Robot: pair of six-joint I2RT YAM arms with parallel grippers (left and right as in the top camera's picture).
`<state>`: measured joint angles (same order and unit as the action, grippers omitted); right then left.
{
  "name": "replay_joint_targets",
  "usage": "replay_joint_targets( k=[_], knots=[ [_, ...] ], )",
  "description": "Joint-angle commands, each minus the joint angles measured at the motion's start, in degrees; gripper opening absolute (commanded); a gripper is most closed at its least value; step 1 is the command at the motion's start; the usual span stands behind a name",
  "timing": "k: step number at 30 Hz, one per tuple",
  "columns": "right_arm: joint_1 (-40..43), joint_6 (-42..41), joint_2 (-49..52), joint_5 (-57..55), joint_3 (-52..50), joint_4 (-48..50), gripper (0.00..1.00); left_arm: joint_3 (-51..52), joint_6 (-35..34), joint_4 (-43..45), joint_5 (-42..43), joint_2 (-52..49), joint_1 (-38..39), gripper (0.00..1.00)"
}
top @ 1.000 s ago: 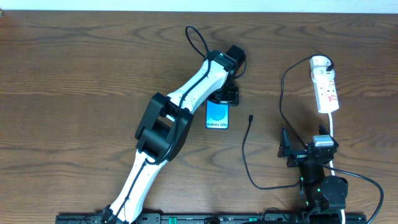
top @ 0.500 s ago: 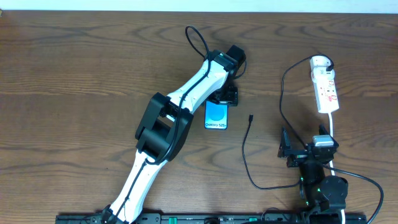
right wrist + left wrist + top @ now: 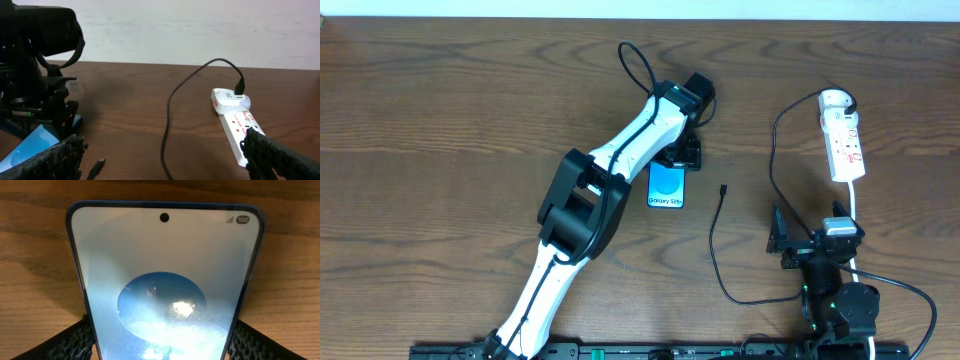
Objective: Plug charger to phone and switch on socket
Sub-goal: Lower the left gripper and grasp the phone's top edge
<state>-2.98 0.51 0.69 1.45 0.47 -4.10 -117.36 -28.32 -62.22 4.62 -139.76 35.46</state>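
Note:
The phone (image 3: 666,186) lies flat at mid-table with its blue screen lit; in the left wrist view it (image 3: 165,280) fills the frame. My left gripper (image 3: 673,163) straddles the phone's far end, and both fingers (image 3: 75,342) press against its side edges, so it is shut on the phone. The charger's black cable (image 3: 712,240) curves across the table, and its small plug tip (image 3: 722,188) lies loose just right of the phone. The white socket (image 3: 842,140) lies at the far right. My right gripper (image 3: 815,237) hangs open and empty near the front edge, with the plug tip (image 3: 97,165) and socket (image 3: 235,120) ahead of it.
A black plug (image 3: 847,100) sits in the socket's rounded far end, and the charger cable loops from it. The socket's white cord (image 3: 857,215) runs toward the front beside the right arm. The left arm (image 3: 610,170) stretches diagonally over the table's left-centre.
The left gripper's fingers have narrowed onto the phone's edges, and the phone has shifted slightly to the left. The right arm has not moved.

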Motion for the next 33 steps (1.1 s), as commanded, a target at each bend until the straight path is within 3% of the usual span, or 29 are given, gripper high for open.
replay_joint_targets(
  k=[1,21,33],
  knots=[
    [-0.4,0.4,-0.3,-0.5,-0.2,-0.2,0.99,-0.2,0.1,-0.5,-0.1,-2.6,-0.2,0.80],
    [-0.4,0.4,-0.3,-0.5,-0.2,-0.2,0.99,-1.0,0.1,-2.1,-0.1,-2.4,-0.7,0.80],
    [-0.4,0.4,-0.3,-0.5,-0.2,-0.2,0.99,-1.0,0.2,-4.7,-0.1,3.0,-4.2,0.80]
  ],
)
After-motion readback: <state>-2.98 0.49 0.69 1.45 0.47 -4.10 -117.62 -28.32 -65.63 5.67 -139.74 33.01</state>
